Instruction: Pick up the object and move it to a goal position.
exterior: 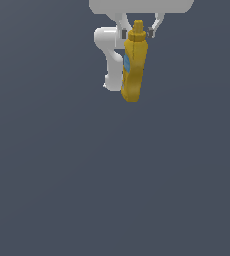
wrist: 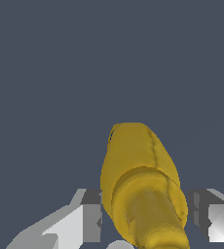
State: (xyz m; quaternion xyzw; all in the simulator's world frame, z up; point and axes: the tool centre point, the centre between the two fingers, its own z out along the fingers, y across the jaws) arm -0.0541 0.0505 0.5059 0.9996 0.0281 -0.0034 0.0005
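Observation:
The yellow squeeze bottle [exterior: 135, 67] is held upright with its blue label patch facing the exterior view's left. Its ribbed cap [exterior: 137, 29] points up into my gripper [exterior: 137, 33]. The gripper comes straight down from above and its two fingers flank the cap, one on each side. No gap shows between either finger and the bottle, so the jaws are closed around the top. In the wrist view the bottle [wrist: 138, 165] fills the space between the pads [wrist: 91, 214], cap nearest the camera. Its base is in sight there.
The white arm link [exterior: 107, 50] hangs just behind the bottle on the exterior view's left. The hand body [exterior: 141, 5] is cut off by the top edge. A plain dark grey floor [exterior: 112, 190] lies all around.

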